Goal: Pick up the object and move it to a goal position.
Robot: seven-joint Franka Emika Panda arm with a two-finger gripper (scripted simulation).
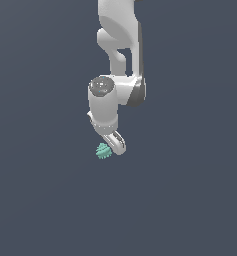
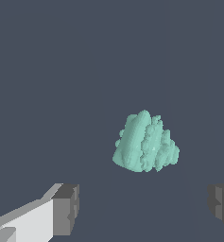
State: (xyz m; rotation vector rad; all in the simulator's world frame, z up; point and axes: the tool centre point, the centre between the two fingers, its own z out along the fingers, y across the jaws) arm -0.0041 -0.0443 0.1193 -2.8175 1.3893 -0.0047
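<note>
claw (image 2: 142, 208) spread wide, nothing held; in the wrist view both dark fingertips (image 2: 66, 210) stand well apart with bare tabletop (image 2: 61, 71) between them. the object (image 2: 145, 142), a mint-green ridged lump, sits ahead of the fingertip line, not yet between the pads, and nearer the finger at the frame's edge than the other.

exterior view: claw (image 1: 115, 142) hangs low under the arm, object (image 1: 103, 150) just beside it at about 8 o'clock, close to touching; contact not resolvable.

judged step: approach / pre-grasp, pick not yet made. no goal marker visible.

next move likely calls for shifting the claw over the object so it lies centred between the pads, lowering, then closing. the lump is small and uneven, so an off-centre squeeze could push it aside.
</note>
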